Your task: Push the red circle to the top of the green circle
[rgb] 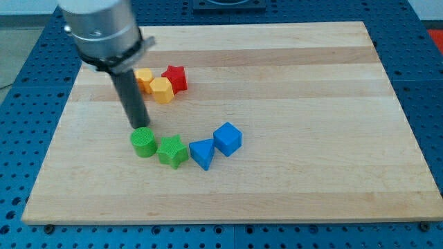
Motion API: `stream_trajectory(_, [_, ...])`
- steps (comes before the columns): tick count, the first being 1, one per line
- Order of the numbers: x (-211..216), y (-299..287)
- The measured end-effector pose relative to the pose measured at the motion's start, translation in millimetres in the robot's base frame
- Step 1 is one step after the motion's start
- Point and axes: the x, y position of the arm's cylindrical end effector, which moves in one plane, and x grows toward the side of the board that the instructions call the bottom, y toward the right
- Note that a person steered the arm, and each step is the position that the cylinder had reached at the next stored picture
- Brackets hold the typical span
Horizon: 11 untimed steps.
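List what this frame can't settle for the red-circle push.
- Red circle: not visible in the camera view; possibly behind the rod or arm housing.
- My tip: contact with the green circle unclear; they overlap.
- Yellow blocks: left one's shape partly hidden by the rod.

This is a robotics lab bench. A pale wooden board lies on a blue perforated table, the kind with a regular grid of mounting holes used for fixing test rigs. A grey metal arm with a dark rod reaches in from the view's top left. The only loose things are small plastic blocks in bright red, yellow, green and blue, set out as test pieces, with nothing domestic in sight.
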Motion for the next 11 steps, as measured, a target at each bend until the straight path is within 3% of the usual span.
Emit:
stream_trajectory(1, [-49, -26])
stream_trajectory(3, [-54, -27])
stream_trajectory(5, [-56, -120])
stream_trajectory(6, [-109, -114])
stream_trajectory(7, [-125, -59])
stream_trajectory(8, [-88, -17])
stream_trajectory(9, [-32, -15])
stream_trajectory(11, [-56, -9])
